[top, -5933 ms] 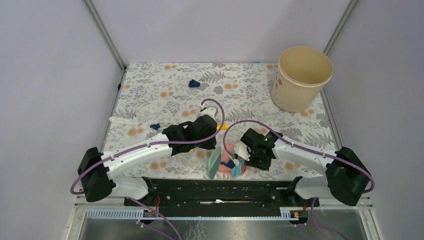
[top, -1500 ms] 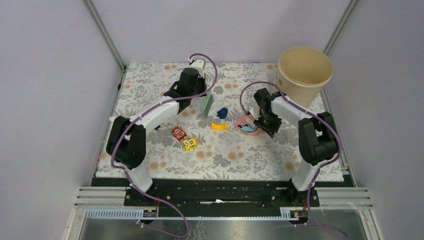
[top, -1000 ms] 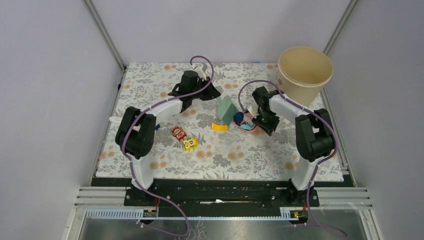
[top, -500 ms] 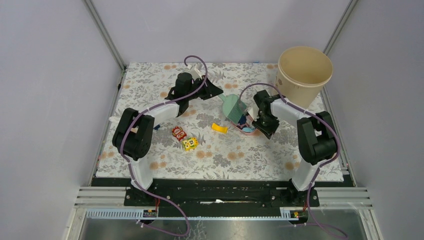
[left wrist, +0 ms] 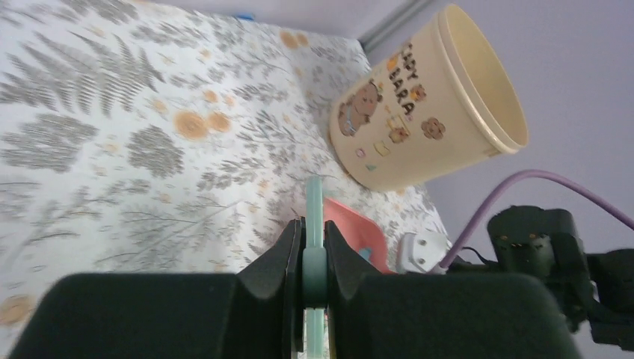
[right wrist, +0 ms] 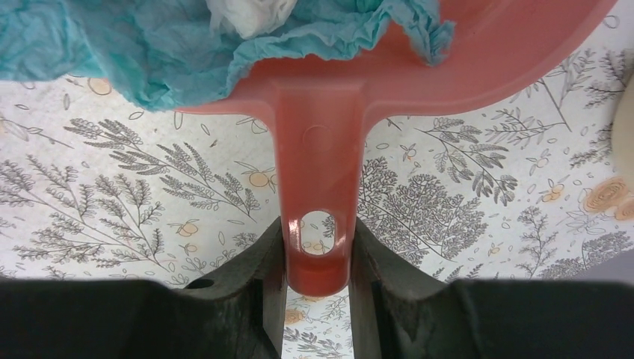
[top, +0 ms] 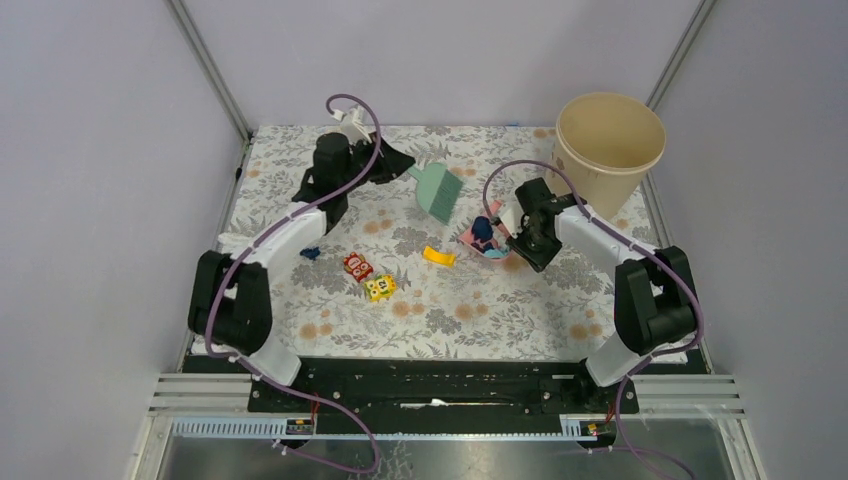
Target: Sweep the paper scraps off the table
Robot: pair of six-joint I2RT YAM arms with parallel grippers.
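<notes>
My left gripper is shut on the thin handle of a teal brush, held over the far middle of the table; the wrist view shows its jaws pinching the handle. My right gripper is shut on the handle of a pink dustpan, also seen in the wrist view. A navy wad lies in the pan, with crumpled teal paper and white paper. One navy scrap lies on the cloth at the left, with a white scrap at the left edge.
A tan bucket stands at the far right corner and shows in the left wrist view. A yellow curved piece lies mid-table. Two small toy blocks lie nearer the front.
The brush pushed the navy wad into the dustpan, then my left arm drew the brush back to the left and away from the pan. The dustpan shifted slightly.
</notes>
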